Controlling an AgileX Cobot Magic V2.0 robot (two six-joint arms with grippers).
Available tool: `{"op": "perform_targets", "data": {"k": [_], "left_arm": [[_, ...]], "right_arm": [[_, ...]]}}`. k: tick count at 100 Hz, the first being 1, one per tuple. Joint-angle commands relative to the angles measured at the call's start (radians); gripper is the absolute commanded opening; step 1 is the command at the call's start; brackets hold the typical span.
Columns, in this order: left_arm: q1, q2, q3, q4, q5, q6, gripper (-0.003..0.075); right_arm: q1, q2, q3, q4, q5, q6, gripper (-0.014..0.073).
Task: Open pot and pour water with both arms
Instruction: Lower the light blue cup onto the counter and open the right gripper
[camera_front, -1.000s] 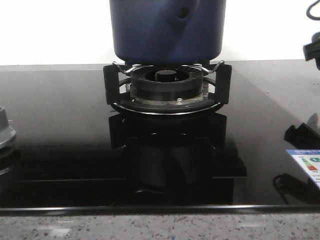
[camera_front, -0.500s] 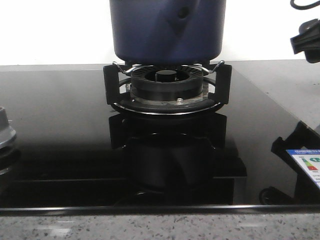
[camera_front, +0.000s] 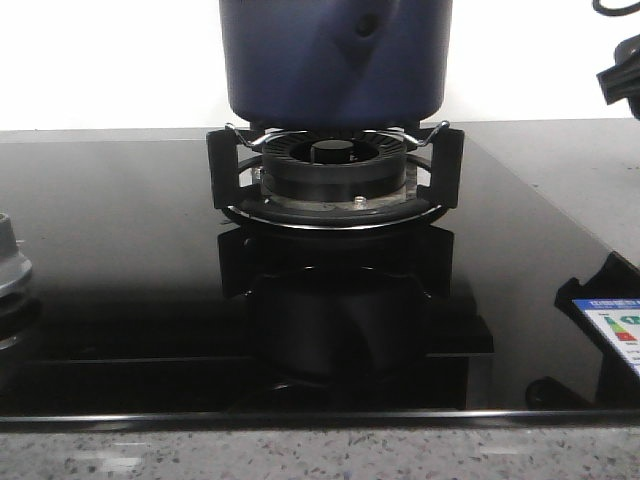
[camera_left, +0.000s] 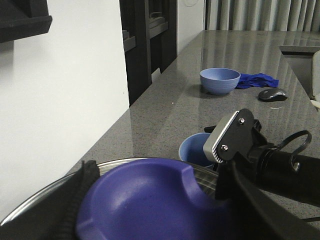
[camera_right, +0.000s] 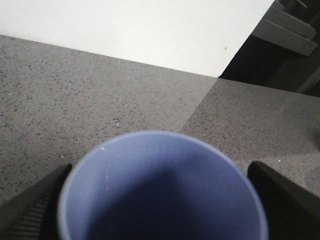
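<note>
The dark navy pot (camera_front: 335, 60) stands on the black burner (camera_front: 335, 170) at the top middle of the front view; its top is cut off there. In the left wrist view my left gripper (camera_left: 155, 192) is shut around the purple-blue knob (camera_left: 130, 210) of the pot's lid, whose metal rim (camera_left: 117, 162) shows behind it. My right gripper (camera_right: 160, 205) is shut on a light-blue cup (camera_right: 160, 170), its opening facing the camera. That cup (camera_left: 192, 149) sits just beyond the lid rim in the left wrist view. No water can be made out in the cup.
The burner sits on a glossy black glass hob (camera_front: 120, 250) with a grey knob (camera_front: 8, 265) at its left edge and a label (camera_front: 615, 330) at the right. Further along the grey stone counter lie a blue bowl (camera_left: 220, 80), a blue cloth (camera_left: 257, 80) and a mouse (camera_left: 272, 94).
At the front view's top right edge, the right arm has risen and shifted, and its reflection on the hob has moved with it. The pot has stayed still.
</note>
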Motion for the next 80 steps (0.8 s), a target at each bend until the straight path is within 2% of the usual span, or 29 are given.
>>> {"op": "perform_targets", "data": {"k": [1,61,70,75,80], "left_arm": [[-0.009,-0.043,-0.041,-0.092,0.014,0.001,0.0251],[-0.009,-0.043,-0.041,-0.092,0.016,0.001,0.0251],[-0.009,-0.043,-0.041,-0.092,0.016,0.001,0.0251],[-0.009,-0.043,-0.041,-0.092,0.016,0.001,0.0251],[-0.009,-0.043,-0.041,-0.092,0.016,0.001,0.0251]], "right_arm": [[0.000,-0.048,-0.019,-0.070,0.068,-0.016,0.0628],[0.000,-0.145,-0.019,-0.115,0.060,-0.068,0.0624],[0.006,-0.179,-0.019,-0.109,0.060,-0.073,0.0566],[0.008,-0.203,-0.019,-0.098,0.062,-0.081,0.0494],[0.011,-0.235,-0.019,-0.071,0.060,-0.083,0.0379]]}}
